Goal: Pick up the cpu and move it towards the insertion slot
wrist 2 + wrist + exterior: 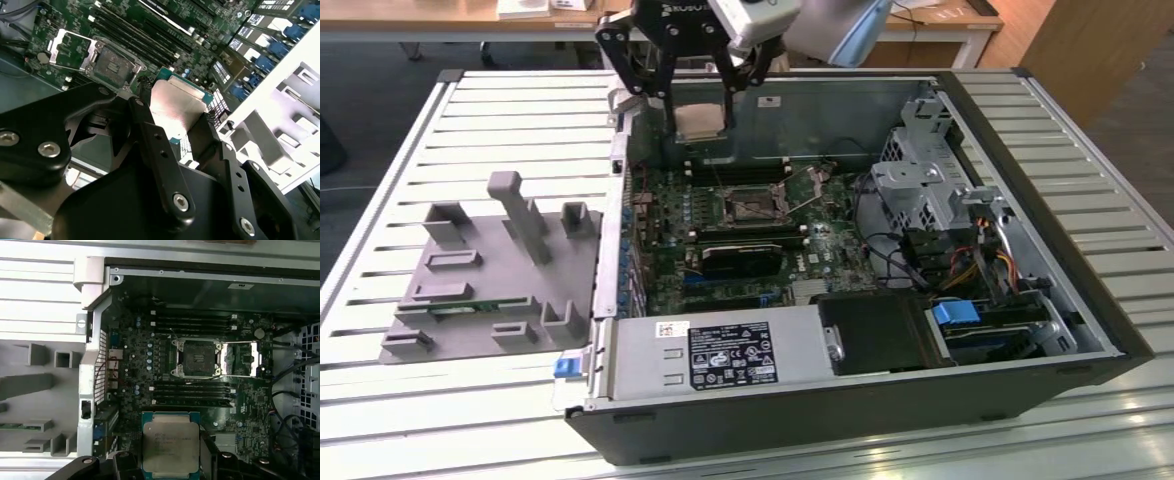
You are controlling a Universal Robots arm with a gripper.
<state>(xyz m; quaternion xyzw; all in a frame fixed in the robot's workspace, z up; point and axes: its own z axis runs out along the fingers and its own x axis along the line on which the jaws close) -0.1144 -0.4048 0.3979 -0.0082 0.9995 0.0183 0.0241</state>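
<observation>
My gripper [699, 122] hangs above the board inside the open computer case, shut on the cpu [699, 120], a flat square chip with a silvery top. In the first wrist view the cpu [171, 446] sits between my black fingers [210, 455], and the second wrist view shows the cpu [175, 107] pinched at its edges. The insertion slot [747, 203], a dark square socket in a shiny bracket, lies on the green board below and to the right of the chip. Both wrist views show the insertion slot [196, 358] [111, 65] with its bracket flipped open beside it.
A grey plastic tray [494, 270] with raised blocks lies at the exterior view's left of the case. The case holds long memory slots [192, 392], a black block [734, 262], a power supply [707, 355], drive cages [927, 185] and cables [974, 265]. Case walls [607, 290] surround the board.
</observation>
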